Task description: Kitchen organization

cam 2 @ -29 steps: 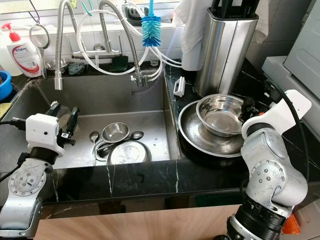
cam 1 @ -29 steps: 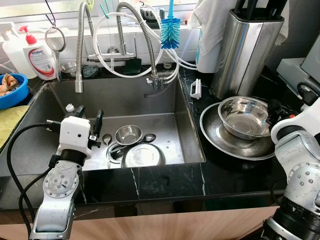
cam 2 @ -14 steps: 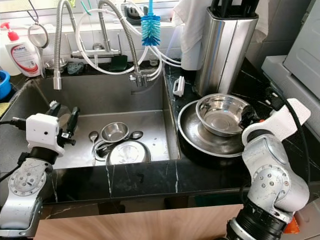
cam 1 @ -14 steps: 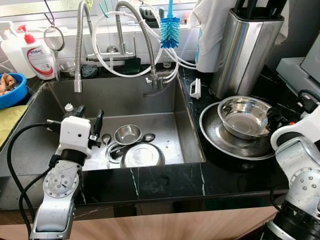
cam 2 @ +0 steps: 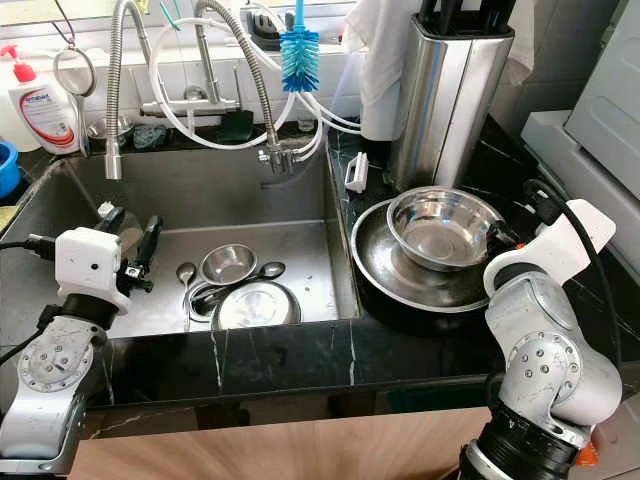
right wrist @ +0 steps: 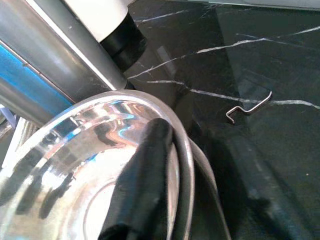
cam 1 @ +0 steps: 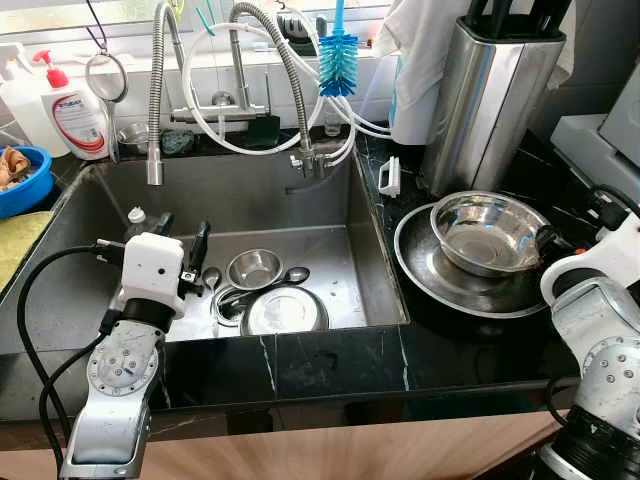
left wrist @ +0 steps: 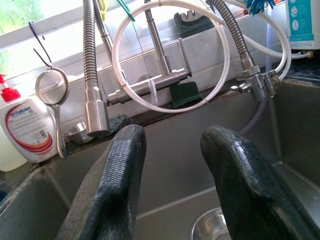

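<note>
A shiny steel bowl (cam 1: 485,230) rests inside a wide steel dish (cam 1: 430,272) on the black counter, right of the sink. My right gripper (cam 1: 548,240) is at the bowl's right rim, open around it. In the right wrist view one black finger (right wrist: 145,185) lies against the bowl's inner wall (right wrist: 65,175), while the other finger is outside the bowl, over the counter. My left gripper (cam 1: 180,235) hangs open over the left part of the sink (cam 1: 230,195), with nothing between its fingers (left wrist: 107,190). On the sink floor lie a small bowl (cam 1: 255,268), a plate (cam 1: 285,312) and spoons (cam 1: 212,278).
A tall steel utensil holder (cam 1: 490,100) stands behind the dish. Faucet hoses (cam 1: 290,70) and a blue brush (cam 1: 338,60) hang over the sink's back. A soap bottle (cam 1: 75,115) and blue bowl (cam 1: 20,180) sit at the left. A small wire hook (right wrist: 248,106) lies on the counter.
My right wrist has turned and lowered at the bowl's rim, and the bowl has edged slightly left in the dish. The left arm has stayed in place.
</note>
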Robot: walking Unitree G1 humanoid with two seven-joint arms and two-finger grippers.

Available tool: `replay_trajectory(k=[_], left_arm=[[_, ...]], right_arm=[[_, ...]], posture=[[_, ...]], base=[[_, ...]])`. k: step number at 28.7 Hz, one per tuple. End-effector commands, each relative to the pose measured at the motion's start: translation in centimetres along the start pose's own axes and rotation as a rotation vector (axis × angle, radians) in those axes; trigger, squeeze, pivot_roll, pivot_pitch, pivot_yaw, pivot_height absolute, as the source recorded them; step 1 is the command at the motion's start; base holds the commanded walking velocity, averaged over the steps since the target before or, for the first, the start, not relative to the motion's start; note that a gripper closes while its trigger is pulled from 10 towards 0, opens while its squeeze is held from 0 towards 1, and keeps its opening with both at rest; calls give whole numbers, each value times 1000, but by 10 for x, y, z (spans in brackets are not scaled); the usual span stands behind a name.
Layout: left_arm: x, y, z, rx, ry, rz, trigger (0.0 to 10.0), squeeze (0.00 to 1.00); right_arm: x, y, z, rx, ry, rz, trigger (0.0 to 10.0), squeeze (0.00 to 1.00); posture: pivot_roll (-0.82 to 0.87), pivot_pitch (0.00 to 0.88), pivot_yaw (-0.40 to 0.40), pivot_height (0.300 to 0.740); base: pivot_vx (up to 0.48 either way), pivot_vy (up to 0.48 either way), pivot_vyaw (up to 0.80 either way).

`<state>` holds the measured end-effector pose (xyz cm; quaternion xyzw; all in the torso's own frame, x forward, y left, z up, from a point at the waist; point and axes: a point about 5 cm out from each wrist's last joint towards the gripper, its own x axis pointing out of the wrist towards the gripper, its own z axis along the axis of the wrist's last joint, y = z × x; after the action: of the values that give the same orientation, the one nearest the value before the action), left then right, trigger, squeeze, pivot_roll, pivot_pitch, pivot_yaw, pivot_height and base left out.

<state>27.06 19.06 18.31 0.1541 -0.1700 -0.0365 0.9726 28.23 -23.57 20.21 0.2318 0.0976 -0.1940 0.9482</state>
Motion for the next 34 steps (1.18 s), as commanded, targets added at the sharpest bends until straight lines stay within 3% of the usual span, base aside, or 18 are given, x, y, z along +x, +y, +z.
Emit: replay_trajectory(k=[1, 15, 21, 28, 34], left_arm=[[1, -3, -2, -13, 17, -21, 10000, 0], [3, -3, -3, -39, 26, -7, 10000, 0], [4, -3, -3, -41, 23, -3, 10000, 0], [7, -1, 1, -41, 5, 7, 10000, 0], [9, 0, 3, -41, -5, 15, 10000, 0]], right_arm=[[1, 4, -4, -17, 30, 26, 0, 0], [0, 6, 8, -22, -30, 26, 0, 0], [-2, 9, 21, -78, -99, 38, 0, 0], [-11, 31, 29, -13, -175, 190, 0, 0], [-13, 38, 33, 31, -207, 250, 0, 0]], posture=[[11, 44, 24, 740], [9, 37, 25, 740], [9, 34, 25, 740], [12, 27, 27, 740], [12, 22, 25, 740]], base=[[0, 0, 0], [0, 0, 0], [0, 0, 0], [0, 0, 0], [0, 0, 0]])
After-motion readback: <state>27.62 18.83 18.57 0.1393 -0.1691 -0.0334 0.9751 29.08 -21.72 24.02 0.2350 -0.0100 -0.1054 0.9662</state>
